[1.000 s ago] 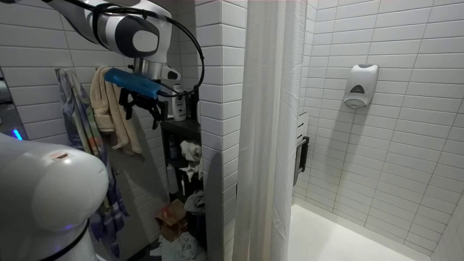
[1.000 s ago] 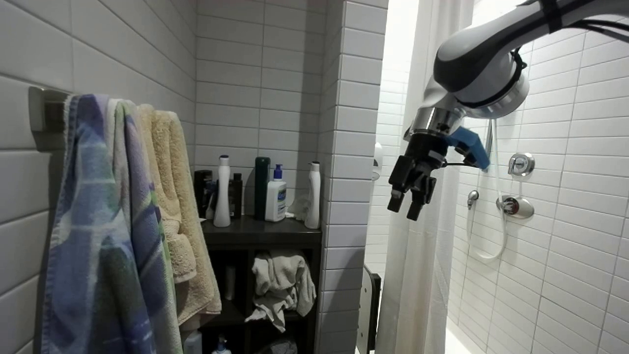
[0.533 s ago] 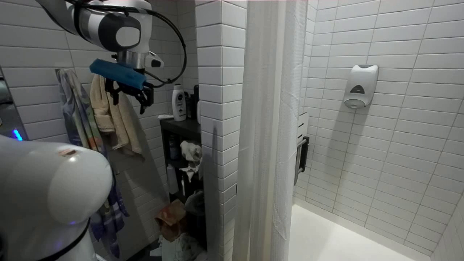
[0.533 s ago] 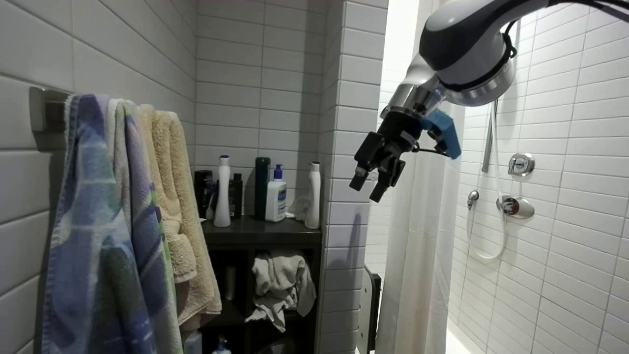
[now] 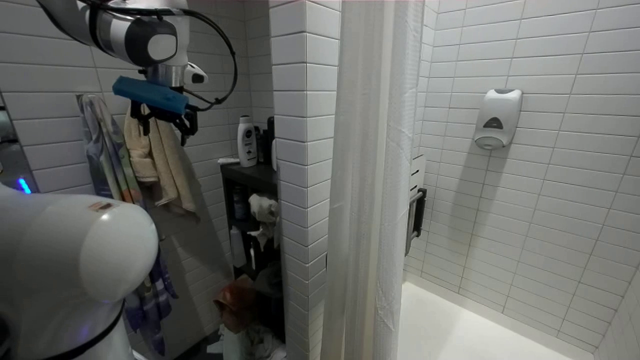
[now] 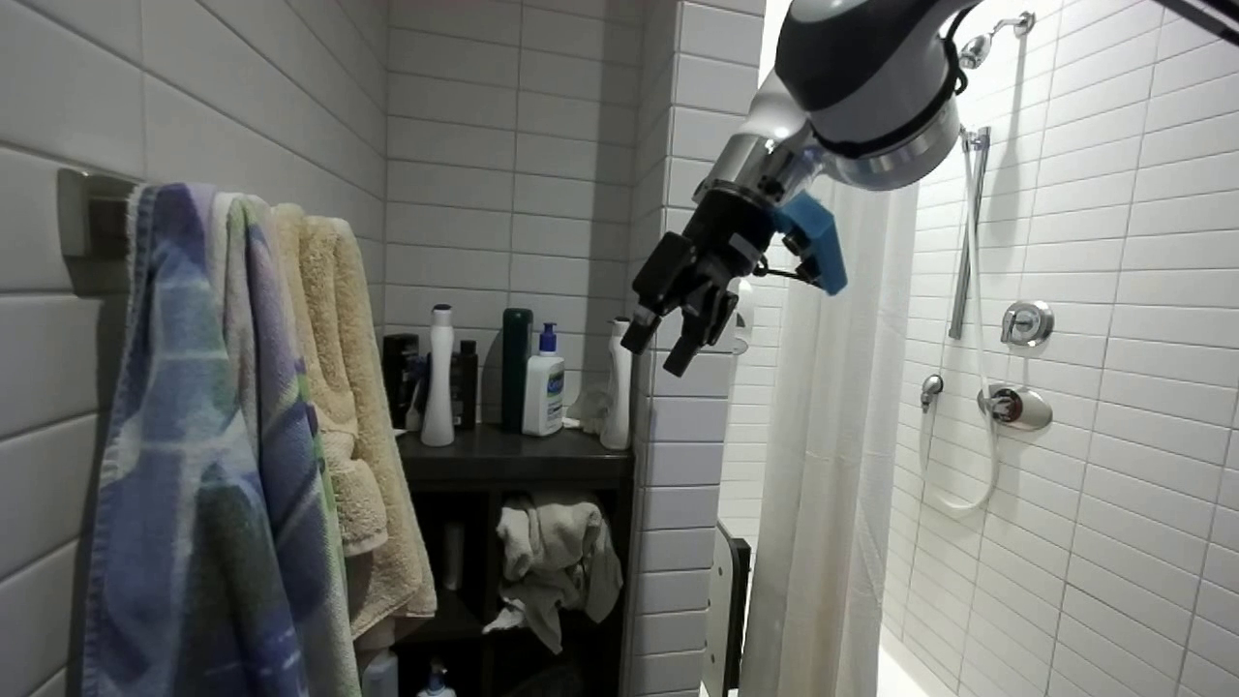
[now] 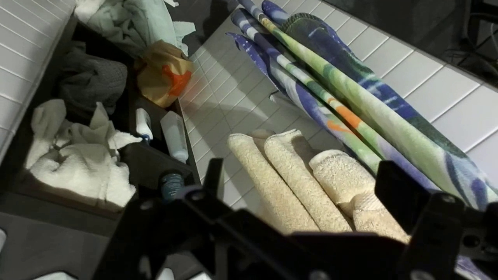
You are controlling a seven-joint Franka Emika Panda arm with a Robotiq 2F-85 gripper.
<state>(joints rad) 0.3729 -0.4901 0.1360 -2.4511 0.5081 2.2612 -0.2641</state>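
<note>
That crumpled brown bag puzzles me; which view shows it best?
The wrist view: the bag looks big and bright, clear of the gripper. In the exterior views it's dim near the black shelf or unseen.

- Pump bottle (image 6: 542,399): partly blue label (image 6: 555,386), lettering too blurred to read surely.
- White bottle (image 5: 247,145): dark round emblem (image 5: 248,134), print illegible.
- Arm (image 5: 112,245): small sticker (image 5: 101,206), wording unreadable.

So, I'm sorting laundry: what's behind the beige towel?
In an exterior view, a dark shelf and a pale bottle show behind the beige towel, which covers part of the shelf. In the wrist view, tiled wall shows beside the towel; what's directly behind can't be seen.
</note>
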